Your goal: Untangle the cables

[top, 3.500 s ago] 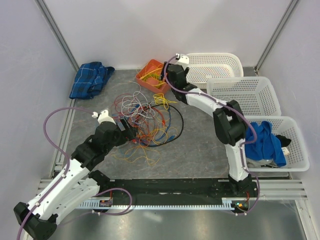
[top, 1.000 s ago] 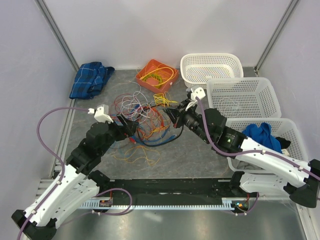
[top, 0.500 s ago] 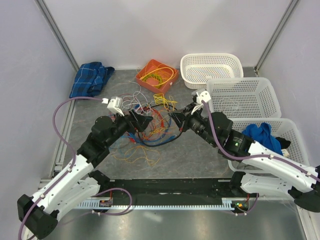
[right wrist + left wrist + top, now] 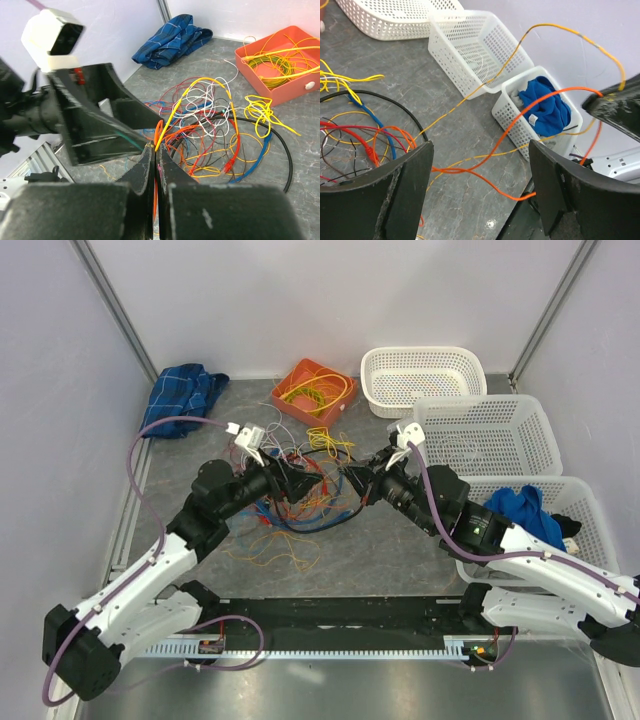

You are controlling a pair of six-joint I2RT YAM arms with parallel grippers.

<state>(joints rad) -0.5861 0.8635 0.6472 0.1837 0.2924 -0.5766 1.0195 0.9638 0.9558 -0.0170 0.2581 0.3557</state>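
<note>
Left gripper (image 4: 297, 483) is standing wide open, its two fingers (image 4: 415, 175) spread well apart, at the end of an arm that is stretching from the near left corner of the table (image 4: 400, 550) forward and to the right, with the forearm low and almost level. Right gripper (image 4: 352, 480) is facing it from the other side, on an arm that is bending up from the near right corner and angling left toward the middle. Its jaws are pressed together, pinching an orange cable (image 4: 540, 102) and, beside it, a yellow cable (image 4: 192, 87) right at the tips. The two grippers are pointing at each other, near but apart, above the tangle. The cables (image 4: 300, 510) are lying in a loose heap at the middle of the table, under and around the left gripper, with red, white, blue, yellow and black loops crossing one another. The orange cable is running across the table from the right gripper's tips toward the left gripper, arching through the gap between the open fingers and sagging down to the table; it is not seen touching either finger. The yellow cable is rising from the same pinch and arcing away over the heap toward the far edge. More yellow cable is coiling in an orange tray (image 4: 296, 375) near the far edge, and white baskets (image 4: 480, 430) are lining the right edge.
</note>
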